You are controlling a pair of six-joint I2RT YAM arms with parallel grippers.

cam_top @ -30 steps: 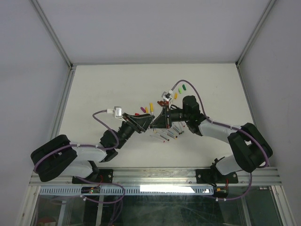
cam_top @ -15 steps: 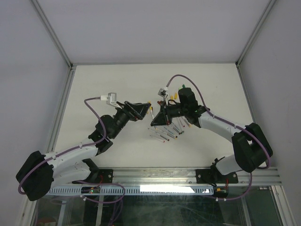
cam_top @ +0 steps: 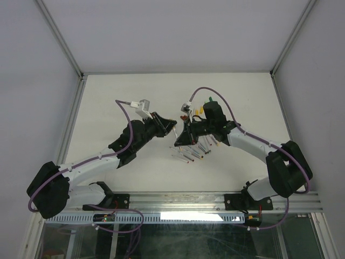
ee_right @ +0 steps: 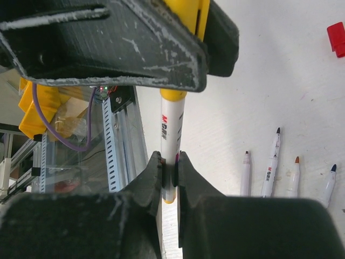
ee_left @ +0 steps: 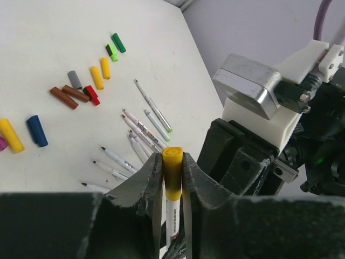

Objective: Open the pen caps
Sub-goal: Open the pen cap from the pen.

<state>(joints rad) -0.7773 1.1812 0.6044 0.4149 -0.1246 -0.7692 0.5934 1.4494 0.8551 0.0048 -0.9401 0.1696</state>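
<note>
- Our left hand [ee_left: 172,161] is closed narrowly on a yellow cap [ee_left: 173,181]; both fingers press on its sides.
- The yellow cap sits on the end of a white pen [ee_right: 171,135], which is held in the air above the middle of the desk [ee_left: 48,27], a little toward the far edge.
- Our right hand [ee_right: 170,172] is shut tightly on the barrel of the same pen, further along from the cap. Only a short bare piece of barrel shows between the two hands.
- Loose caps [ee_left: 96,77] lie scattered on the far half of the desk: yellow, blue, brown, red, grey and green ones.
- Several uncapped pens [ee_left: 141,129] lie side by side on the desk, between those caps and the near edge, just beside the hands.
</note>
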